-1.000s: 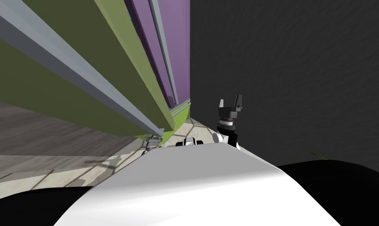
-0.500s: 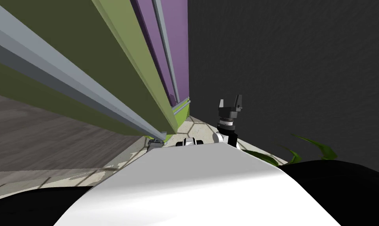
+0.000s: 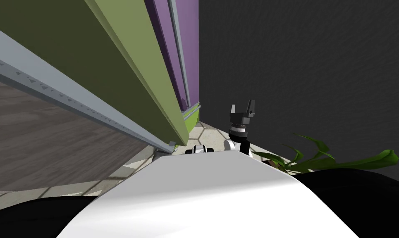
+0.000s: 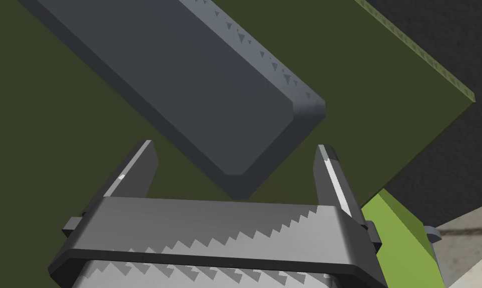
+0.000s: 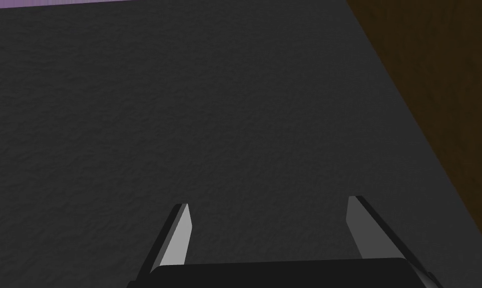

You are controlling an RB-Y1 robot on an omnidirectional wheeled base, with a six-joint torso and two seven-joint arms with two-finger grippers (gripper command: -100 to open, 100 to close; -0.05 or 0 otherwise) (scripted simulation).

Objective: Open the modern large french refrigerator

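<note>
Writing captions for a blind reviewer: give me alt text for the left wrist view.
The left gripper stands open, its fingers on either side of the blunt end of a dark grey bar handle that runs across an olive green door. Beyond the door's edge lie a brighter green panel and a dark grey wall.

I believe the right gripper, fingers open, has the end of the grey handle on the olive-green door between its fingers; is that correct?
Not quite: it is the left gripper, as the left wrist view shows; its open fingers do straddle the end of the grey handle on the olive-green door.
</note>
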